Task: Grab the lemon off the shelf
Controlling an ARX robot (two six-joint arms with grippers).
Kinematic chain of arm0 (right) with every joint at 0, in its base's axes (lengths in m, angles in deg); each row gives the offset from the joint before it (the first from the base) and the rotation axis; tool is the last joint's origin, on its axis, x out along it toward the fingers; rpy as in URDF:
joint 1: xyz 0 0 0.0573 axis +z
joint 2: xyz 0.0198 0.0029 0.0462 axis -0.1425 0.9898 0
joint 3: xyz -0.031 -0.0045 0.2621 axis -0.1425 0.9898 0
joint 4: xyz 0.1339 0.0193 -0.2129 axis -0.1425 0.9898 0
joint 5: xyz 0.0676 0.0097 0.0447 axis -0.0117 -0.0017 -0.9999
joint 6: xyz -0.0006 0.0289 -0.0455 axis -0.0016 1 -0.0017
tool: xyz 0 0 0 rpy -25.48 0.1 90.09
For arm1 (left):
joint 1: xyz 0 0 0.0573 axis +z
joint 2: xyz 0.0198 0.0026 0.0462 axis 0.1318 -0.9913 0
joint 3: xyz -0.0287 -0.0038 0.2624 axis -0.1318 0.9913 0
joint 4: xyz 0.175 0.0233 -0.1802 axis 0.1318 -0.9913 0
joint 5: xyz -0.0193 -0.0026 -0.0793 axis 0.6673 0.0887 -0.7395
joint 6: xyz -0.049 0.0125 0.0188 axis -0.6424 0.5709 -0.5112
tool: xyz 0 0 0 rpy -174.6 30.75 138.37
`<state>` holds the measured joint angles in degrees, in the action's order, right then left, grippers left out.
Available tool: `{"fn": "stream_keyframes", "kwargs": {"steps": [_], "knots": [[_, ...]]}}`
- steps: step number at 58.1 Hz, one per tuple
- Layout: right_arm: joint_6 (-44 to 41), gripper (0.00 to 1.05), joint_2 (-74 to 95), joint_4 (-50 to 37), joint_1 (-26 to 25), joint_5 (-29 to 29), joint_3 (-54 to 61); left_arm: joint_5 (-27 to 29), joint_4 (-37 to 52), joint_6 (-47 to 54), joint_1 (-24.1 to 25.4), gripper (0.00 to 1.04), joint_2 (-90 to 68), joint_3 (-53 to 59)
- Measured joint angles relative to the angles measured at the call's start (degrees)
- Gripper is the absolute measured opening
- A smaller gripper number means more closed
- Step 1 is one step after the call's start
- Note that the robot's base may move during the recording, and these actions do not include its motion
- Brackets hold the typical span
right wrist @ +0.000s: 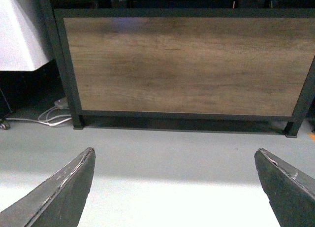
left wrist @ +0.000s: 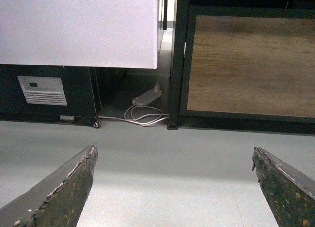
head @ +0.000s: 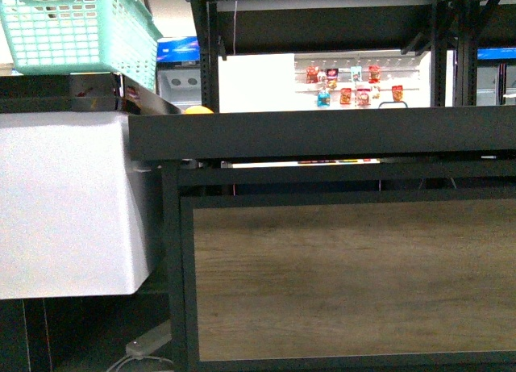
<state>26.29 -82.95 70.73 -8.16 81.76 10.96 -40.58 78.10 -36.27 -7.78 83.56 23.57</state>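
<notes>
Front view is filled by the shelf (head: 322,134), behind whose tray rim only a yellow sliver, judged the lemon (head: 197,110), is seen, while left claw (left wrist: 173,150) and right claw (right wrist: 174,151) are held wide, empty and low, so the whole pick is left.

We see a teal basket (head: 81,29) high at the left, above a white cabinet (head: 64,202). On the grey floor (left wrist: 162,168) near its base we find a white power strip (left wrist: 146,96) and a coiled cable (left wrist: 145,119).
</notes>
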Motion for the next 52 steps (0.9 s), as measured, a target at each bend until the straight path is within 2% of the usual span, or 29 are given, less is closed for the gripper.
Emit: {"fn": "stream_keyframes", "kwargs": {"steps": [52], "knots": [[0.0,0.97,0.0,0.0,0.0,0.0,0.0,0.0,0.0,0.0,0.0,0.97,0.0,0.0]]}}
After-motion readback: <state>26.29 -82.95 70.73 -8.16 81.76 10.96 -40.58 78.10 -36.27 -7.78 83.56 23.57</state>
